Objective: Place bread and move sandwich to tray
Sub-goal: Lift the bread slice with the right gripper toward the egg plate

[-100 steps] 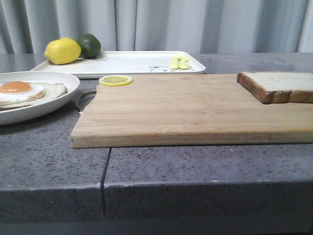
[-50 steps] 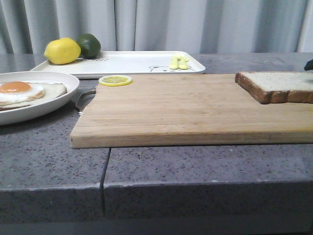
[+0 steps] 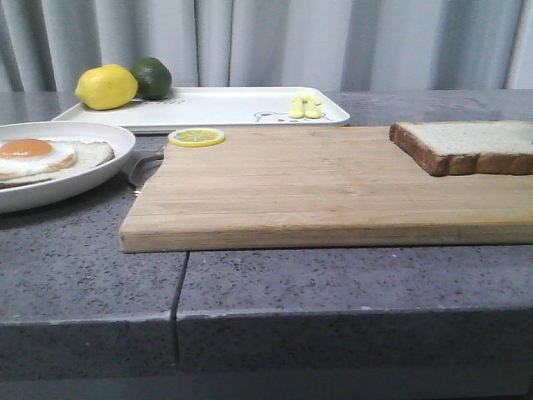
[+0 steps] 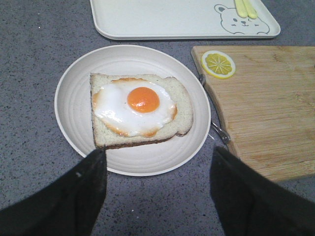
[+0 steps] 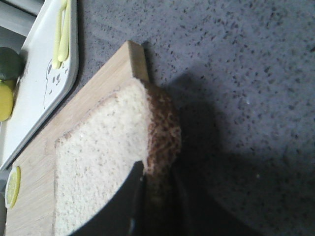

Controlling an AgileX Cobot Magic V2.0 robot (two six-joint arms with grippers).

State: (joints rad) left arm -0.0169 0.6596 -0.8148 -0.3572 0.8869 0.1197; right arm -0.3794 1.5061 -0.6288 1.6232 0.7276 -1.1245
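- The wooden cutting board (image 3: 325, 183) is the big thing in the middle, and every place below is told from it.
- The tray (image 3: 225, 107) sits just behind the board. It has a bear drawing, and a lemon (image 3: 106, 87) and an avocado (image 3: 151, 77) rest at its far left end.
- The white plate (image 4: 74, 103) sits off the board's left side. It holds the start of the sandwich (image 4: 140, 109): one slice of bread with a fried egg on top. There is no top slice yet.
- The bread (image 3: 462, 146) lies on the board's right end. Since a second ago it has slid a little to the left and looks a bit raised at the right.
- That small move tells me the right arm has started to carry the bread toward the plate, so the first step looks just begun.
- The right gripper (image 5: 152, 196) has pinched the bread's crust edge between its two fingers.
- The left gripper (image 4: 157, 189) hangs over the plate with its fingers partly open, holding nothing.
- A small lemon slice (image 3: 196, 137) lies on the board's back left corner.
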